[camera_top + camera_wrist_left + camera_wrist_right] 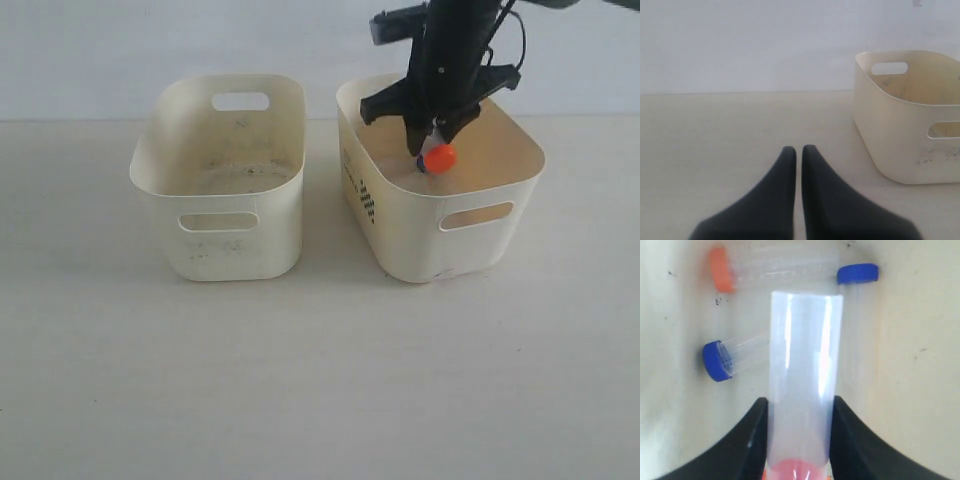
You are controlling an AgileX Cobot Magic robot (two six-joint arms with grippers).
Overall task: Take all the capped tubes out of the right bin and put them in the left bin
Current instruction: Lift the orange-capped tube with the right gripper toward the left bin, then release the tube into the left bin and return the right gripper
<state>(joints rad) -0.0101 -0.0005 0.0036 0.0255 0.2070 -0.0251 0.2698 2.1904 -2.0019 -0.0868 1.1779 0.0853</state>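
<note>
Since the tubes can only go across one at a time, the right hand reaches down inside the right bin and is clenched on a single held tube. Its two black fingers pinch the clear barrel from either side close to the orange-red cap, so the barrel projects straight past the fingertips. Whether it is clear of the bin floor cannot be told.

Beyond the fingertips, three more lie on the yellowish floor:
- a second orange-capped tube
- a nearer blue-capped tube, just beside the held barrel
- a farther blue-capped tube

All are smooth, translucent plastic cylinders with opaque caps, and in my judgement likely to roll if nudged.

The left hand is idle, its fingers pressed together on nothing, well up over the pale matt counter. The left bin stands ahead of it and off to one side, apart from it. It is cream plastic with rounded corners, oval handle slots and a grimy, speckled inside. No tube shows in it, so the transfer appears barely begun.
</note>
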